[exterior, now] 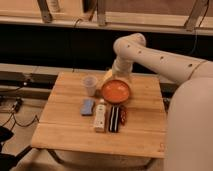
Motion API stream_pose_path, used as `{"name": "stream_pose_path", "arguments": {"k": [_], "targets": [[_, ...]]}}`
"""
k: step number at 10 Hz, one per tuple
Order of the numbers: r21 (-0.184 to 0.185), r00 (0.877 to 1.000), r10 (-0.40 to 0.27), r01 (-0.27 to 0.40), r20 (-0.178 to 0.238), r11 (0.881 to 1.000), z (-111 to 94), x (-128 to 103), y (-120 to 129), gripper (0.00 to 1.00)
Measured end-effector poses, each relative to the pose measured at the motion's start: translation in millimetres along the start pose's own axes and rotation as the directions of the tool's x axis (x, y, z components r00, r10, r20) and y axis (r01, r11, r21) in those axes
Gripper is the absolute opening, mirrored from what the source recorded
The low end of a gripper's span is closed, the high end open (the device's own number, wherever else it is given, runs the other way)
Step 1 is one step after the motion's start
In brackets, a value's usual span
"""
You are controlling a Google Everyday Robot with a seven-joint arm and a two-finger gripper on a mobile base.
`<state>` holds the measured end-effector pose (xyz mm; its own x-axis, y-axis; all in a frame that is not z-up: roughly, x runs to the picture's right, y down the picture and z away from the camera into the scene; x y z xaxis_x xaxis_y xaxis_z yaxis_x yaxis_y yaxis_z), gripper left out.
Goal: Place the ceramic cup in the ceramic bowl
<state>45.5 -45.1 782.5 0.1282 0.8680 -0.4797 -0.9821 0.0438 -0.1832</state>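
I see the gripper (111, 78) well above the 11 o'clock edge of the ceramic bowl (116, 91), just behind its rim and beside the ceramic cup (90, 84) — whether it is clenched or released, I cannot tell. The cup stands upright on the wooden table (140, 135) at the bowl's 9 o'clock, near it but apart. A blue sponge (87, 106) sits at the bowl's 8 o'clock, a white bottle (101, 115) at 7 and a dark pack (114, 118) at 6 — side by side.

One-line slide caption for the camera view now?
Gripper behind the ceramic bowl; ceramic cup stands beside it, not yet inside, on the wooden table.
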Motion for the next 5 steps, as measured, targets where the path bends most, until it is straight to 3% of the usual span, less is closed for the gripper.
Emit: {"name": "stream_pose_path", "arguments": {"k": [2,5], "targets": [[-0.046,0.999,-0.049,0.05,0.016,0.998,0.3,-15.8,47.4,0.8],[-0.04,0.999,-0.044,0.045,0.017,0.998,0.4,-16.0,42.0,0.8]]}}
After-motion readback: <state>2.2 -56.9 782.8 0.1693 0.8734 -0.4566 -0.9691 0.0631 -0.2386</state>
